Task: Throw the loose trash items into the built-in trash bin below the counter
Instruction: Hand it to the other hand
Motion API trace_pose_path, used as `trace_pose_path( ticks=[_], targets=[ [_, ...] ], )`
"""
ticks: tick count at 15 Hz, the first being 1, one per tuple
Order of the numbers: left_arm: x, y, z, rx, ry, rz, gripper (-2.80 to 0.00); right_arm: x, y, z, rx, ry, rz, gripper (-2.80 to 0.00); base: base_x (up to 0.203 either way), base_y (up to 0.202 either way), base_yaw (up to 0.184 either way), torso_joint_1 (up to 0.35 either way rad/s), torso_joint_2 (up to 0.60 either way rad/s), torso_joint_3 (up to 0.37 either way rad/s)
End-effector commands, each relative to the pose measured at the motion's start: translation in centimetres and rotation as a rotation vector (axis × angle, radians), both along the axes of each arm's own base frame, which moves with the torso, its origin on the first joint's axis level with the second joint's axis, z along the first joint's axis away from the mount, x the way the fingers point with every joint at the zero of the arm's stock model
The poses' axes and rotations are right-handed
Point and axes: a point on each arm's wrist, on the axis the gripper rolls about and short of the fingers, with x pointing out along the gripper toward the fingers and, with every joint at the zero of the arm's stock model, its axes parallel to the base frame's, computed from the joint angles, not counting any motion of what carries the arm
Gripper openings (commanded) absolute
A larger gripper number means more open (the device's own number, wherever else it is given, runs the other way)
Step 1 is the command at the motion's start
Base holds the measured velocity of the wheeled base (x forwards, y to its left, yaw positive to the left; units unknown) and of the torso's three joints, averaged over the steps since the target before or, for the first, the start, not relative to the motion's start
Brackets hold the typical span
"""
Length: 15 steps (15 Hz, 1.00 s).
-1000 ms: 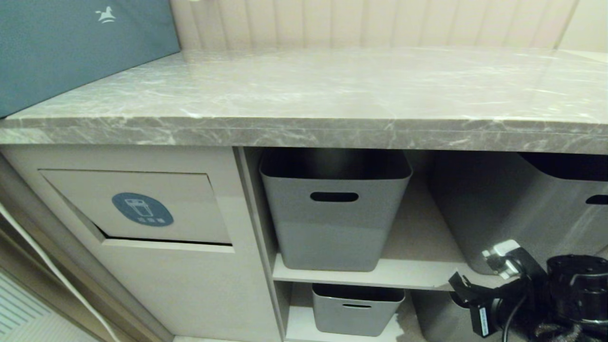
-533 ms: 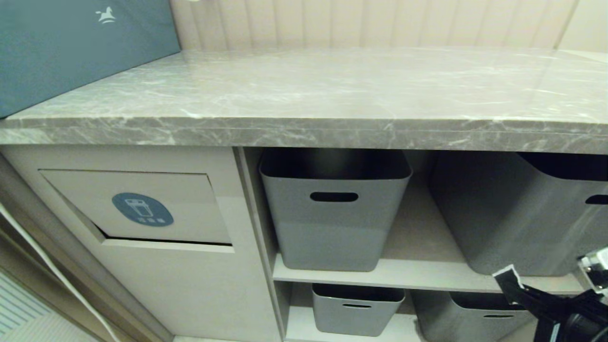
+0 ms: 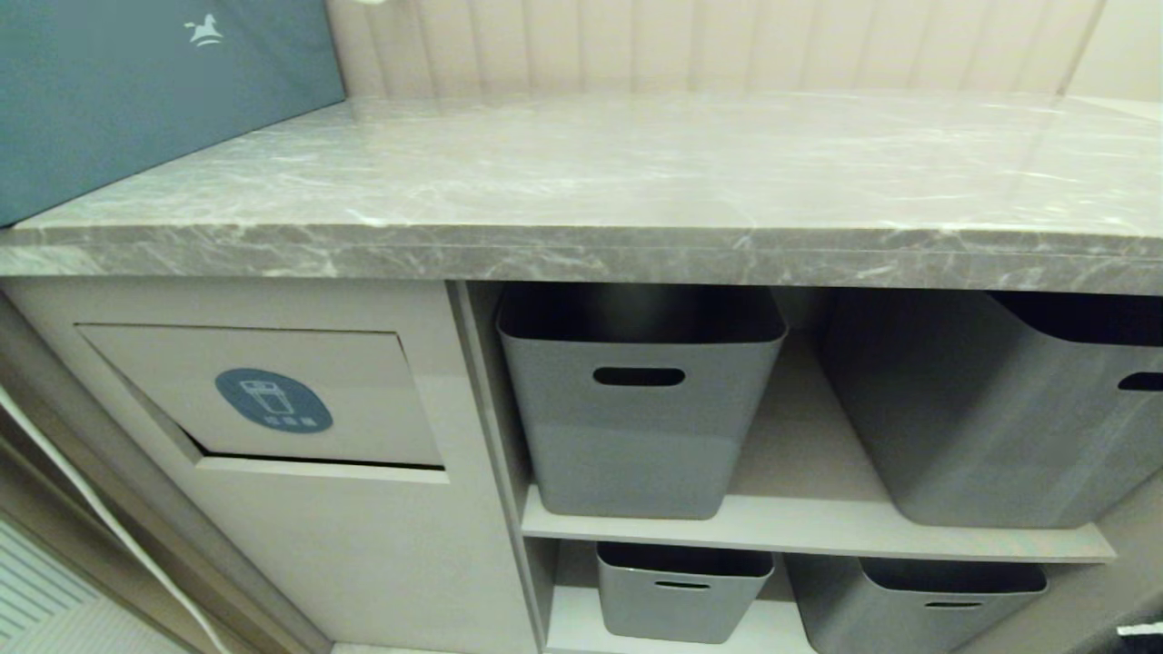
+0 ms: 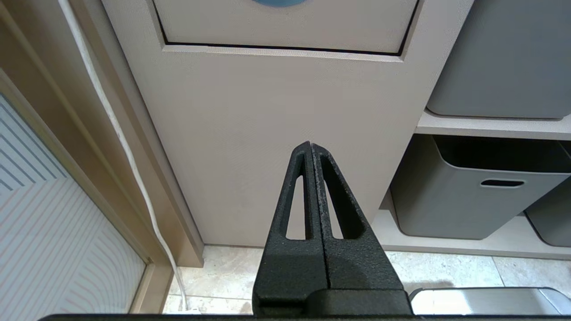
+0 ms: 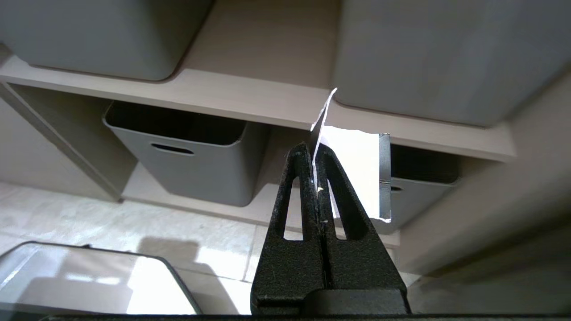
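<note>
Scrap (image 5: 352,174), torn w/ white face, is pinched in my fully closed right gripper (image 5: 317,149) low by the grey tubs (image 5: 178,156), well right of the bin flap (image 3: 263,395), so I'd approach it square before releasing; left gripper (image 4: 311,147) closed, empty.

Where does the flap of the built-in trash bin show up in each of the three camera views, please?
Head view: the trash bin flap sits lower left, under the counter, with its blue sticker.
Left wrist view: only the flap's lower part shows at the top edge, beyond the shut left gripper.
Right wrist view: not in it.
Shared landmark: the grey tubs on the shelves.
</note>
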Motion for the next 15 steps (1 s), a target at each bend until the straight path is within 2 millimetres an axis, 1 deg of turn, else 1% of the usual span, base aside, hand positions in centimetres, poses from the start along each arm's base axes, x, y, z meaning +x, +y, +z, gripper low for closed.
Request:
trace_pose_path(
  ticks=[1,3,15],
  targets=[
    [0.0,0.0,-0.1,-0.002,0.003,0.005,-2.80,-3.1,-0.1,-1.6,-0.004,-0.112,-0.018,-2.80,0.000,0.000,0.000,0.000,0.00,0.000],
    [0.0,0.0,-0.1,-0.003,0.004,0.007,-2.80,-4.1,-0.1,-2.7,-0.016,-0.055,-0.049,-2.80,0.000,0.000,0.000,0.000,0.00,0.000],
    [0.0,0.0,0.0,-0.002,0.002,0.002,-2.80,-4.1,-0.1,-2.6,-0.016,-0.055,-0.059,-2.80,0.000,0.000,0.000,0.000,0.00,0.000]
  ],
)
